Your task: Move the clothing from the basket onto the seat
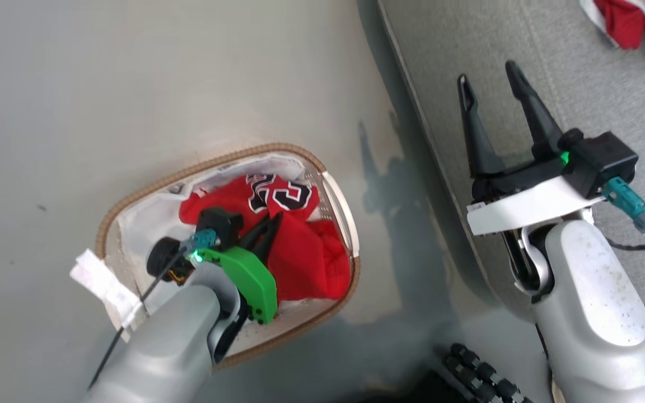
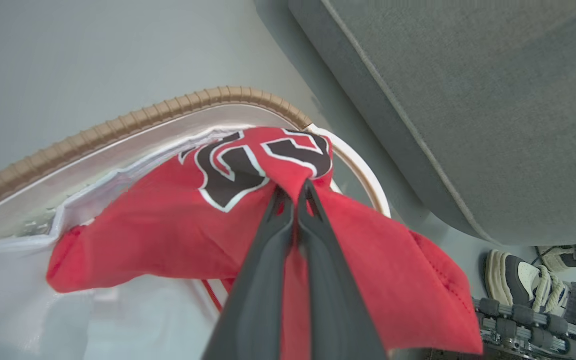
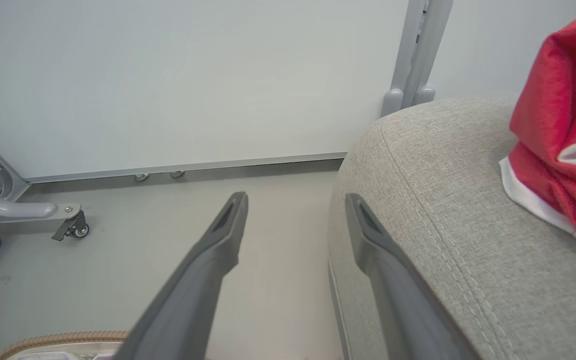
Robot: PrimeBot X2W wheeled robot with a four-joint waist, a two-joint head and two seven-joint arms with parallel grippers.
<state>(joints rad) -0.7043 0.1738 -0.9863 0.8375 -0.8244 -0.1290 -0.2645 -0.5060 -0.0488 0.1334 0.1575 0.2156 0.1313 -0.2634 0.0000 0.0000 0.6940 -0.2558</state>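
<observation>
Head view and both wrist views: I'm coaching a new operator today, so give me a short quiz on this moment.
1. True or false: the left gripper is shut on a red jersey in the basket.
2. The right gripper is: A) shut on a jersey; B) open by the edge of the seat; C) down inside the basket.
3. Fill in: the second jersey lies on the ____.

Key: 1 true; 2 B; 3 seat.
</observation>
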